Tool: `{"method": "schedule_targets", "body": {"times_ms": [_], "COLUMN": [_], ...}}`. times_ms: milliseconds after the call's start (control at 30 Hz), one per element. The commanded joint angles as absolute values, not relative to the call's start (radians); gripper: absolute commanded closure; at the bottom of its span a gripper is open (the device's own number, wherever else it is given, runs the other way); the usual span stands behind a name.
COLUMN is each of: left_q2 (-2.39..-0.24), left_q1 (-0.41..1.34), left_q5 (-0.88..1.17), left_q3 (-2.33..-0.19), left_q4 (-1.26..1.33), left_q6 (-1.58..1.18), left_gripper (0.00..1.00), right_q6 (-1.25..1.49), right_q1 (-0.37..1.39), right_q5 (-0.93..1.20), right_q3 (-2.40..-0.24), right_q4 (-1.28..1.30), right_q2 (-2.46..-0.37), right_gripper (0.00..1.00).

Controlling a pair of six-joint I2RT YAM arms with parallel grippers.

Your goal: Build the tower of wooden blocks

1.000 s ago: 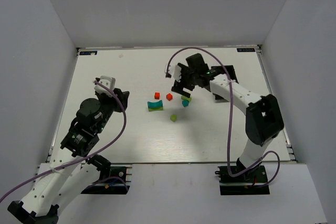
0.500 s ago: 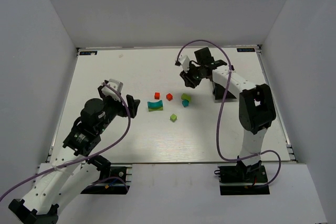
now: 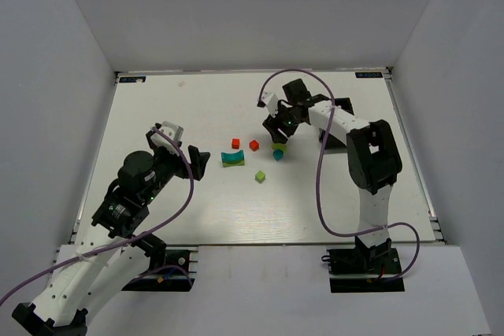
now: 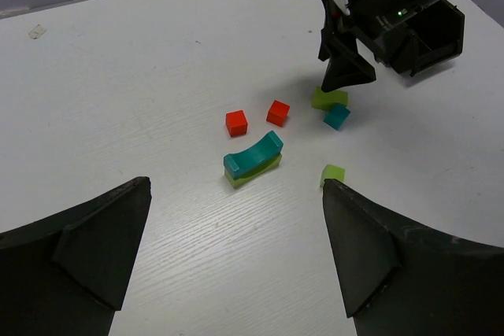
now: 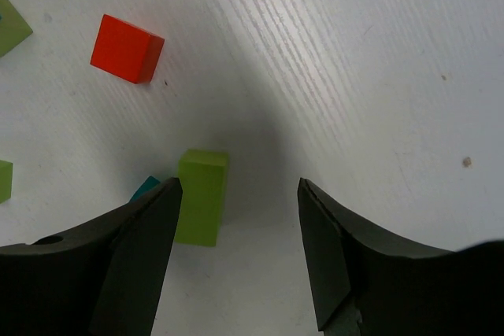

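Lime block [image 5: 202, 197] sits off-centre under the parted right gripper [image 5: 236, 188], teal cube [image 5: 146, 188] just beside, so closing may knock either; two-piece wood block tower [image 4: 252, 160] at the middle of the counter [image 4: 118, 68], left gripper [image 3: 185, 145] wide apart

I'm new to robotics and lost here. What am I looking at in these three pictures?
Two robot arms are bolted at the near edge of a table, each ending in a two-finger gripper. One picture looks down from above and behind. The other two come from wrist cameras, so the dark wedges are the gripper's own fingers. On the table lie painted blocks: two red cubes, a teal arch on a lime bar, a lime cube, and a lime block beside a teal cube. The left gripper and right gripper are open, holding nothing.
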State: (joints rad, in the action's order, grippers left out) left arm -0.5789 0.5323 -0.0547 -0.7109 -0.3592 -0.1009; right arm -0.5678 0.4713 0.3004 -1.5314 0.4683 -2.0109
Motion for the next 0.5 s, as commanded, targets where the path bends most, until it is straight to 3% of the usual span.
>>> {"method": "schedule_targets", "body": {"times_ms": [0, 467], "left_q2": [-0.572, -0.581], "left_q1": [0.535, 0.535], "left_q5": [-0.034, -0.034], "left_q3": [-0.706, -0.706], "left_q4": [-0.364, -0.364], "left_q6": [-0.095, -0.095], "left_gripper": [0.00, 0.00], "right_q6": [-0.557, -0.575], "right_q1": [0.491, 0.505], "right_q5": [0.278, 0.265], "right_q3": [-1.555, -1.575], "right_q4": [0.446, 0.489], "right_q2": [-2.025, -2.062], "right_gripper": [0.33, 0.33]}}
